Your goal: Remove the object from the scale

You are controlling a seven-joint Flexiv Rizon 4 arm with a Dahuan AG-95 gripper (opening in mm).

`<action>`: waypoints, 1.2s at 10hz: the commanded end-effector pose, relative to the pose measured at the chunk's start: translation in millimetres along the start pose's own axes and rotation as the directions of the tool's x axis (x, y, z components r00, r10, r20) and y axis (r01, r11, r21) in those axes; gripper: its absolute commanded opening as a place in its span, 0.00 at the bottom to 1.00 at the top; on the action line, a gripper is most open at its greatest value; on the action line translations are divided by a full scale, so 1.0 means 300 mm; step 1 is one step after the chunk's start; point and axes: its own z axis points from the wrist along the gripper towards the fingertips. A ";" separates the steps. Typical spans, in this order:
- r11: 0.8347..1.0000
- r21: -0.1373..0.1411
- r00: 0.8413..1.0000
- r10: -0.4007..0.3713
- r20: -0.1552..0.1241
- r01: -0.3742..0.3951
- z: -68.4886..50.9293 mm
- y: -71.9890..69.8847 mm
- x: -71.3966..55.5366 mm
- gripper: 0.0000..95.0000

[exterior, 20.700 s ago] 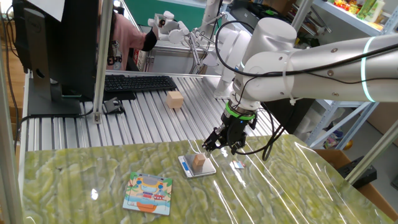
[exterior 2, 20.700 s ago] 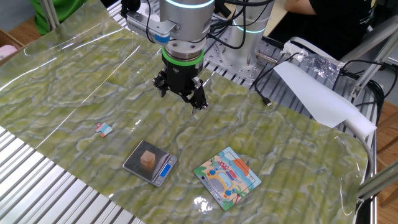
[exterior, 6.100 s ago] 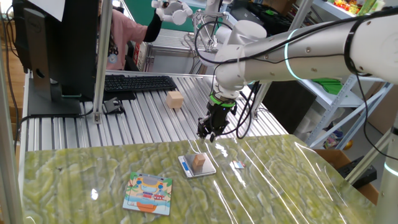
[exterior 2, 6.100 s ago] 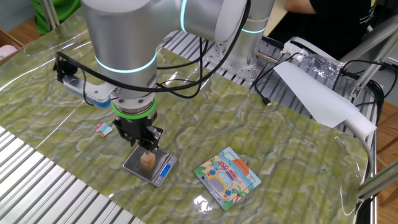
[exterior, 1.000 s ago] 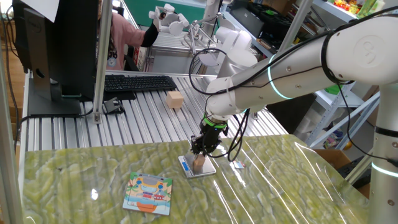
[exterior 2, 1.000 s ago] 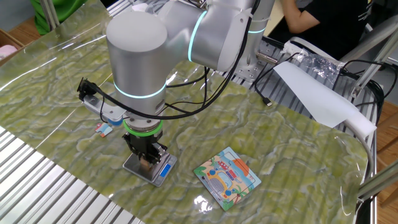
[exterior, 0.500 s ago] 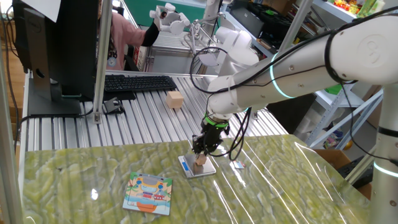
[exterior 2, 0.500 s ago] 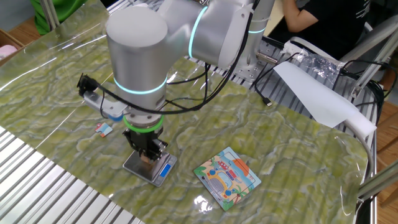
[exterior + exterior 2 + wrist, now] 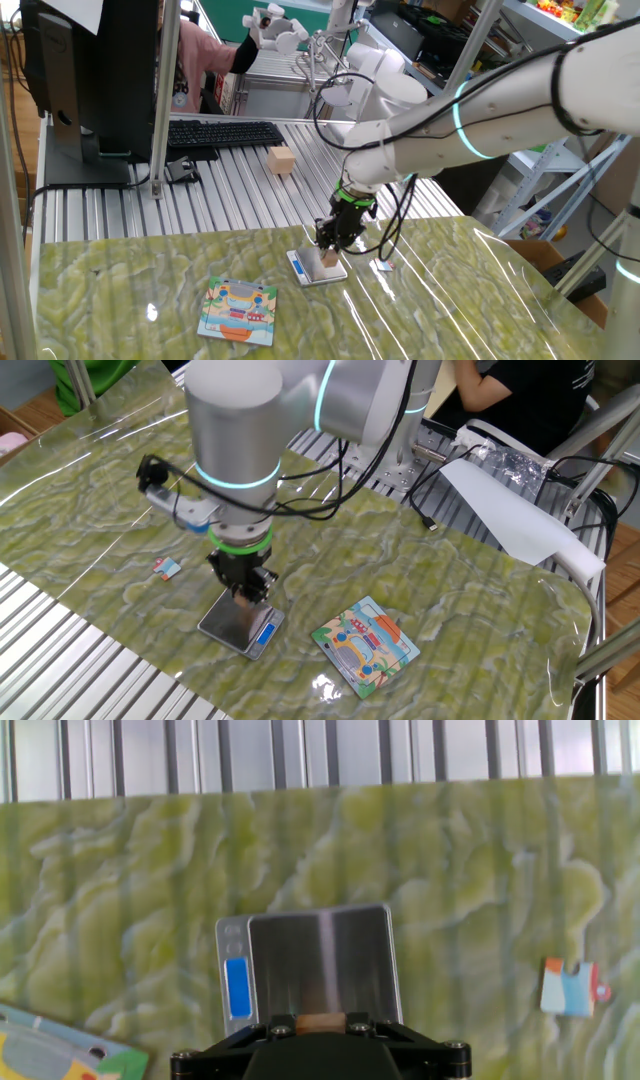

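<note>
The small tan-orange cube (image 9: 320,1020) sits between my gripper's (image 9: 320,1028) jaws, which are shut on it. The silvery scale (image 9: 318,960) lies below with its platform bare and its blue display strip on the left edge. In one fixed view my gripper (image 9: 333,243) holds the cube (image 9: 329,258) just above the scale (image 9: 312,270). In the other fixed view my gripper (image 9: 247,593) hangs over the scale (image 9: 235,628), and the cube (image 9: 243,600) barely shows between the fingers.
A colourful picture card (image 9: 238,311) lies left of the scale; it also shows in the other fixed view (image 9: 365,643). A small puzzle piece (image 9: 570,987) lies to the right. A larger pale wooden block (image 9: 281,160) and a keyboard (image 9: 220,133) sit on the slatted table behind.
My gripper has risen from the scale with the cube between its jaws and shifted slightly sideways. The scale platform is now bare.
</note>
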 end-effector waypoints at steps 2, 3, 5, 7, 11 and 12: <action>1.000 0.002 1.000 0.014 -0.003 -0.014 -0.016 0.039 0.078 0.00; 1.000 0.001 1.000 0.022 -0.006 -0.022 -0.024 0.054 0.119 0.00; 0.999 0.001 0.999 0.045 -0.004 -0.045 -0.028 0.080 0.178 0.00; 0.997 0.002 0.997 0.074 -0.002 -0.074 -0.025 0.111 0.231 0.00; 0.996 0.000 0.996 0.090 -0.007 -0.090 -0.025 0.143 0.293 0.00; 0.996 -0.001 0.996 0.091 -0.009 -0.091 -0.020 0.147 0.310 0.00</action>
